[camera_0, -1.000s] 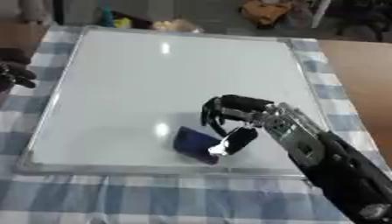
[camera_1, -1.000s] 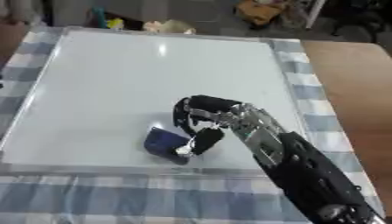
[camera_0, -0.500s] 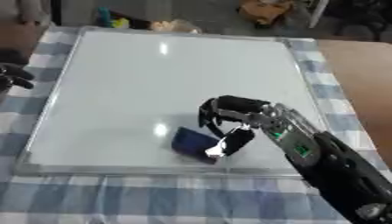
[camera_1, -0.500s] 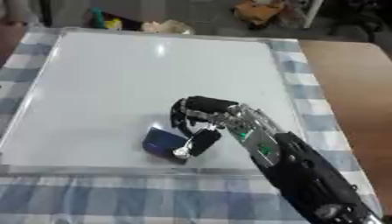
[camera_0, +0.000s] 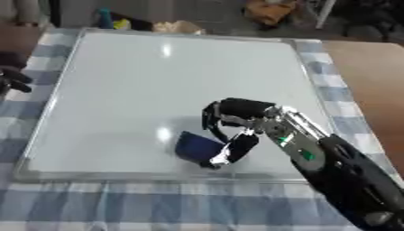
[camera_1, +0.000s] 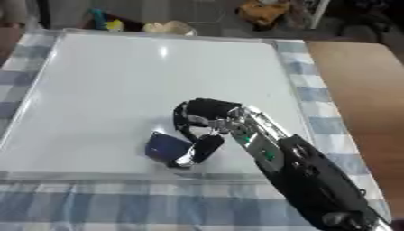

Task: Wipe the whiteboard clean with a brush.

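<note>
Right hand (camera_0: 236,124) curls its fingers and thumb around a dark blue brush (camera_0: 195,145) on the whiteboard (camera_0: 158,76).
The brush lies flat near the board's lower edge, likely so it can wipe; the board looks clean. Left hand (camera_0: 11,80) idles at the left edge.

checked blue-and-white tablecloth (camera_0: 158,205) under all, 6 o'clock | brown tabletop (camera_0: 371,72) at 3 o'clock | orange-brown object (camera_0: 268,9) on floor, 12 o'clock
</note>
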### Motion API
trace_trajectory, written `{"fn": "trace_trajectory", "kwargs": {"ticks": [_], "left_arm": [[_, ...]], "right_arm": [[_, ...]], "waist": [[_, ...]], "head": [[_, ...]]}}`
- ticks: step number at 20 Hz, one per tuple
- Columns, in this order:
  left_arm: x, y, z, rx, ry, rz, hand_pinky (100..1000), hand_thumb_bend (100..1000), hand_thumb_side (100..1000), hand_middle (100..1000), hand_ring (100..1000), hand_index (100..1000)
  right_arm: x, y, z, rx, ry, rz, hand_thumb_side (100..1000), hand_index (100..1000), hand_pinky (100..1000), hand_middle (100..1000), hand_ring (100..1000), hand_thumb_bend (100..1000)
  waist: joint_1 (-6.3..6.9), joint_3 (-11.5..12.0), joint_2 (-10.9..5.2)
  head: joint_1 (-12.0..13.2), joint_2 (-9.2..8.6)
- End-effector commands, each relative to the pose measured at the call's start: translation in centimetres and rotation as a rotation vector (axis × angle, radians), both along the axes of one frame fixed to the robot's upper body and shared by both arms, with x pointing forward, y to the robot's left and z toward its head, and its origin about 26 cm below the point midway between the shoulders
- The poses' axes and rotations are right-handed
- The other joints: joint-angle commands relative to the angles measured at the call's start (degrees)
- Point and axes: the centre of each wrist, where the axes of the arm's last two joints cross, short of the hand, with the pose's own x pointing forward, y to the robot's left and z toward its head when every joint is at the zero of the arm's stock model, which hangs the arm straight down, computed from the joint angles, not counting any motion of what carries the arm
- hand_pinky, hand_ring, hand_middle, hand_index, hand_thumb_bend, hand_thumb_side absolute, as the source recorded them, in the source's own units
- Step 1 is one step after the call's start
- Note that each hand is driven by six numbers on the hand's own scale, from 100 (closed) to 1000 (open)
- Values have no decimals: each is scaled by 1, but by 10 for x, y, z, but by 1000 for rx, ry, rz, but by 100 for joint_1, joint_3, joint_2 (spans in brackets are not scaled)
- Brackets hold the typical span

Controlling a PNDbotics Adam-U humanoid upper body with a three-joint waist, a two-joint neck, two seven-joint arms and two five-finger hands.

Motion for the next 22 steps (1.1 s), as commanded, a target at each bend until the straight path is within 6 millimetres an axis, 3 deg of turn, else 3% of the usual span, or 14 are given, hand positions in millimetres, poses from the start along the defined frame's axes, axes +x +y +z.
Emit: {"fn": "trace_trajectory", "kwargs": {"ticks": [1,13,22], "left_arm": [[1,0,11,10,-31,-8,559,675,969,621,574,729],[1,0,11,10,-31,-10,559,675,969,621,574,730],[1,0,11,8,-30,-9,559,676,970,621,574,730]], "right_arm": [[1,3,8,-21,-37,9,580,289,572,652,639,506],[2,6,-2,-72,-42,11,490,279,539,539,549,408],[3,2,1,-44,-49,-10,476,279,525,527,537,376]], "waist": [[31,-2,-95],[32,14,-102],[33,5,-120]], "head": [[-27,-29],[-43,-34],[-44,-45]]}}
